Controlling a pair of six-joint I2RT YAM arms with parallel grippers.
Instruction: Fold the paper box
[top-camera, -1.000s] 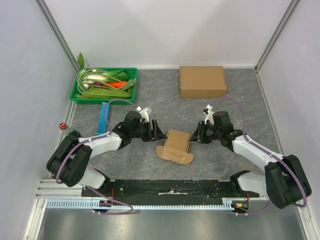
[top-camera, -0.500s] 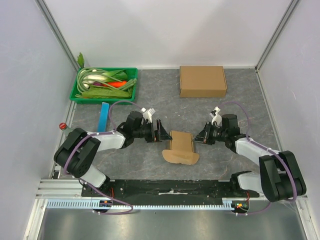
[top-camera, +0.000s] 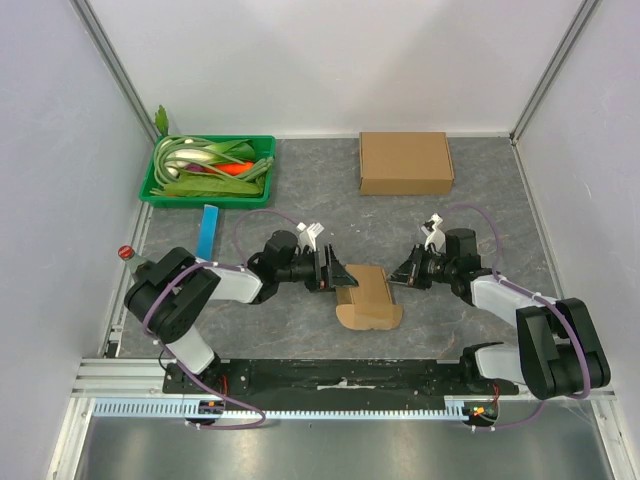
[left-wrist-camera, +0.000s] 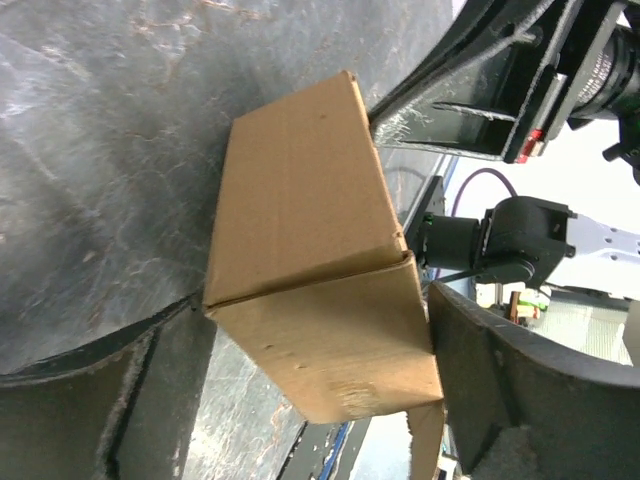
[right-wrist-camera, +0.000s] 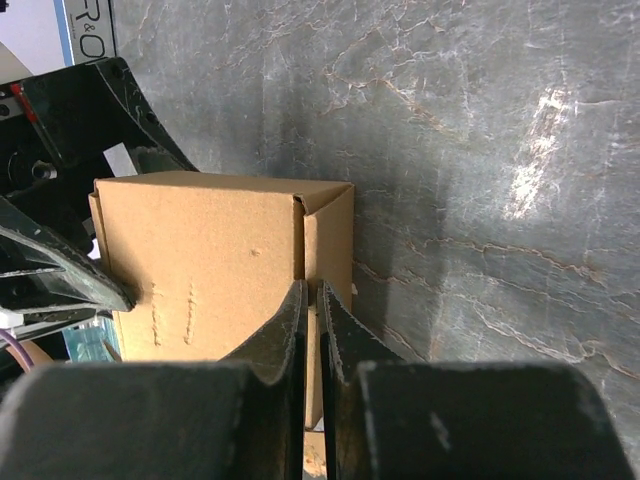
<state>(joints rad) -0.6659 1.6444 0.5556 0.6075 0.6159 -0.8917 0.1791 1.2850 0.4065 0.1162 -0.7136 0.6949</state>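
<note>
The paper box (top-camera: 368, 296) lies near the middle of the desk (top-camera: 300, 215), between the 2 arms and well apart from the other items. Its body stands partly formed, with 1 rounded flap (top-camera: 368, 320) sticking out above the desk on the near side. The left gripper (top-camera: 338, 274) sits at the left side of the paper box with its jaws spread wide. In the left wrist view the 2 fingers (left-wrist-camera: 520, 390) stand apart with the cardboard body between them, and we cannot tell whether either finger touches it. The right gripper (top-camera: 398, 277) sits at the right side of the paper box. In the right wrist view its fingers (right-wrist-camera: 280, 340) are pressed almost together, and their tips pinch the thin cardboard edge at the corner seam. At the far left of the desk we see a green tray (top-camera: 215, 140) holding green and orange items. A blue strip (top-camera: 209, 232) lies just in front of it. A flat cardboard box (top-camera: 405, 162) rests closed at the far edge.
</note>
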